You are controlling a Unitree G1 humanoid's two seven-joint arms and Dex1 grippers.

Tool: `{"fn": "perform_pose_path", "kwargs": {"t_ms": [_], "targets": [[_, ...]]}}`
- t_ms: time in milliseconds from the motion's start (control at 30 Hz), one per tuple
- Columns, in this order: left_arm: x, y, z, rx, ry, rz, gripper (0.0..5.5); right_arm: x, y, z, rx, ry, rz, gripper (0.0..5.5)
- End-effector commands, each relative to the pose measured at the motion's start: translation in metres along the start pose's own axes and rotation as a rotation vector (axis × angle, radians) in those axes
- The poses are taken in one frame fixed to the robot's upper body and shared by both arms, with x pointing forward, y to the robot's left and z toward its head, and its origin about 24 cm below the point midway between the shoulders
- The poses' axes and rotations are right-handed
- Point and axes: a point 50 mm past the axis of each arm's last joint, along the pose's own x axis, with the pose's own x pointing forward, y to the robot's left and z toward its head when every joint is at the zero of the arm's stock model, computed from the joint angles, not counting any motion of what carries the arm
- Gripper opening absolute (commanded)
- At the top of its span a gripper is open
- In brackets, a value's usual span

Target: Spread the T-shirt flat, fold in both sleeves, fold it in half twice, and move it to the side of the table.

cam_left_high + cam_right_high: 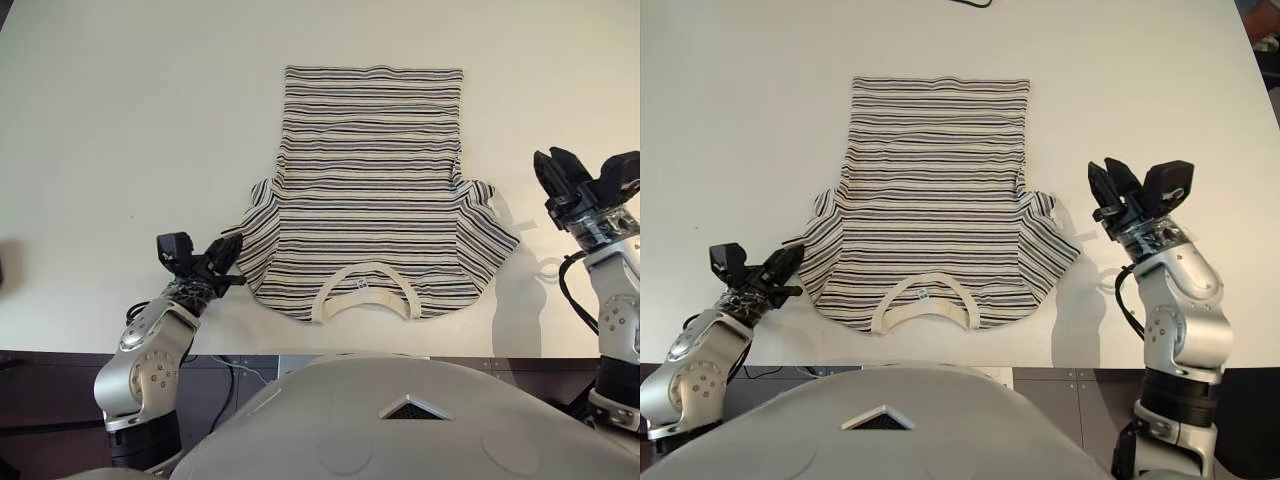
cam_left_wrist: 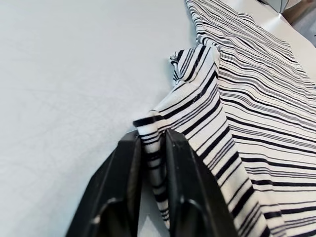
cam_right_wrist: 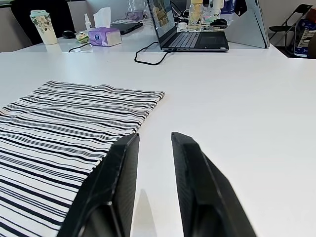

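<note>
A black-and-white striped T-shirt lies flat on the white table, collar toward me, hem at the far side. Both sleeves are spread out at the sides. My left gripper is at the near left, shut on the edge of the left sleeve, whose fabric is pinched between the two black fingers. My right gripper hovers above the table to the right of the right sleeve, open with nothing between its fingers.
A black cable, a laptop, a tissue box and a cup sit at the table's far end. Bare table surface lies to the left and right of the shirt. The near table edge runs just below the collar.
</note>
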Motion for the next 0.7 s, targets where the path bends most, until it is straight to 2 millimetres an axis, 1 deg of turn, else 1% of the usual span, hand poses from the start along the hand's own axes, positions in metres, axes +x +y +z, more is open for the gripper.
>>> {"fn": "perform_pose_path", "kwargs": {"t_ms": [33,200,267,333,433,500,700], "targets": [[-0.005,0.003,-0.001,0.015,0.034,0.003,0.15,0.001,0.004,-0.003,-0.001,0.01,0.003,1.18],[-0.004,-0.009,0.011,0.117,0.013,-0.068,0.15,0.003,0.005,-0.005,0.003,0.009,-0.011,1.18],[-0.005,-0.022,0.02,0.183,-0.017,-0.118,0.15,0.003,0.006,-0.007,0.003,0.01,-0.018,1.18],[-0.009,-0.033,0.026,0.23,-0.044,-0.175,0.15,0.002,0.009,-0.01,0.003,0.021,-0.017,1.18],[-0.016,-0.045,0.028,0.329,-0.061,-0.249,0.15,0.002,0.014,-0.015,0.007,0.035,-0.011,1.18],[-0.015,-0.052,0.03,0.375,-0.064,-0.289,0.15,0.002,0.015,-0.016,0.009,0.037,-0.01,1.18],[-0.003,-0.075,0.029,0.554,-0.029,-0.399,0.15,0.009,0.018,-0.016,0.016,0.034,-0.001,1.18]]}}
